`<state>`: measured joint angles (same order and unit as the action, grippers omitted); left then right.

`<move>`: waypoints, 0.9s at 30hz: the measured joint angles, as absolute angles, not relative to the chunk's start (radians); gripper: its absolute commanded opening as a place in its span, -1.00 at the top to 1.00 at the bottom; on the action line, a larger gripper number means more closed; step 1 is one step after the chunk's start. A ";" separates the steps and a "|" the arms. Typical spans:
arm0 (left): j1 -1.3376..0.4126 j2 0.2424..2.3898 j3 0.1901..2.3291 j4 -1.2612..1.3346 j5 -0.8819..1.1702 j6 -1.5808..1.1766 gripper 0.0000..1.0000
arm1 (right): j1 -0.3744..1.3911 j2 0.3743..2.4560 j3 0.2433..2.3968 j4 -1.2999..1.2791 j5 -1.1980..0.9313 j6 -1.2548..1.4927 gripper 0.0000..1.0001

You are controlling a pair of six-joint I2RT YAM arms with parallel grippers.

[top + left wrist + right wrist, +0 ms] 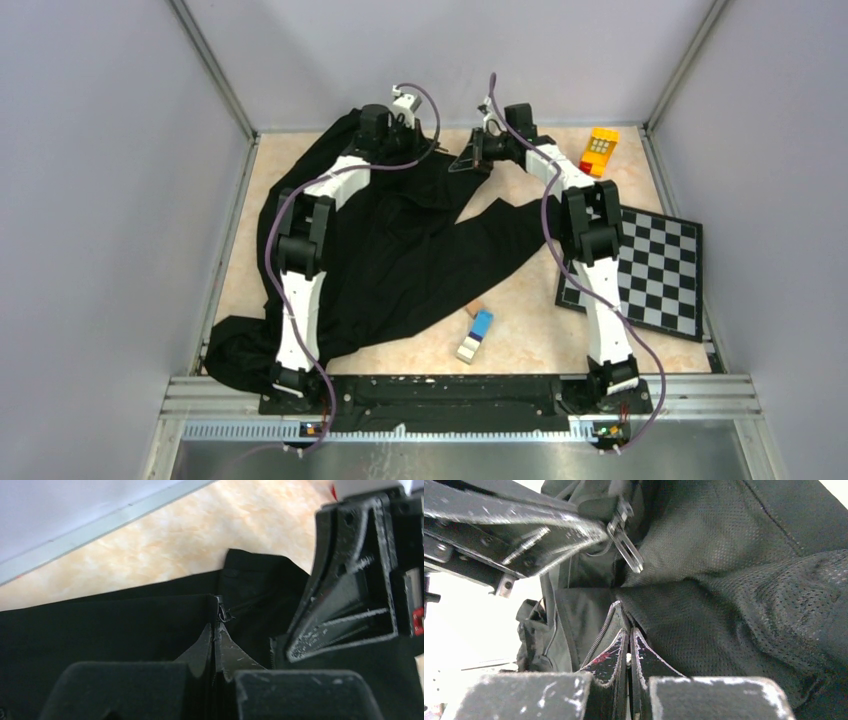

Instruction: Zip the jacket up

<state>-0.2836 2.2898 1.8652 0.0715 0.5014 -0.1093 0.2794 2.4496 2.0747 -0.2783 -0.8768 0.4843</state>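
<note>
The black jacket (400, 260) lies rumpled over the left and middle of the table. Both grippers meet at its far end. My left gripper (432, 152) is shut on the jacket's edge in the left wrist view (216, 630), with the zip slider (223, 614) right at its fingertips. My right gripper (456, 164) is shut on the jacket's edge beside the zip teeth (600, 635), seen in the right wrist view (629, 632). The metal zip pull (628, 550) hangs free by the left gripper's finger (524, 530). Mesh lining (734, 555) shows.
A black-and-white chequered board (650, 265) lies at the right. A yellow toy block (600, 150) sits at the back right. A small blue and white object (477, 335) lies near the front centre. Walls enclose the table on three sides.
</note>
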 measured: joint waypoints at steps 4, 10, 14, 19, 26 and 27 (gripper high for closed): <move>-0.285 2.275 1.793 0.123 0.585 -0.122 1.00 | 0.281 2.460 2.115 -0.301 -0.903 0.470 1.00; -0.285 2.243 1.721 0.161 0.640 -0.128 1.00 | 0.281 2.484 2.146 -0.301 -0.930 0.467 1.00; -0.285 2.227 1.714 0.175 0.639 -0.128 1.00 | 0.281 2.489 2.134 -0.296 -0.948 0.468 1.00; -0.285 2.217 1.714 0.189 0.645 -0.128 1.00 | 0.283 2.491 2.118 -0.272 -0.955 0.494 1.00; -0.285 2.217 1.713 0.189 0.655 -0.118 1.00 | 0.284 2.492 2.101 -0.196 -0.965 0.548 1.00; -0.285 2.217 1.713 0.189 0.655 -0.116 1.00 | 0.284 2.492 2.093 -0.185 -0.966 0.556 1.00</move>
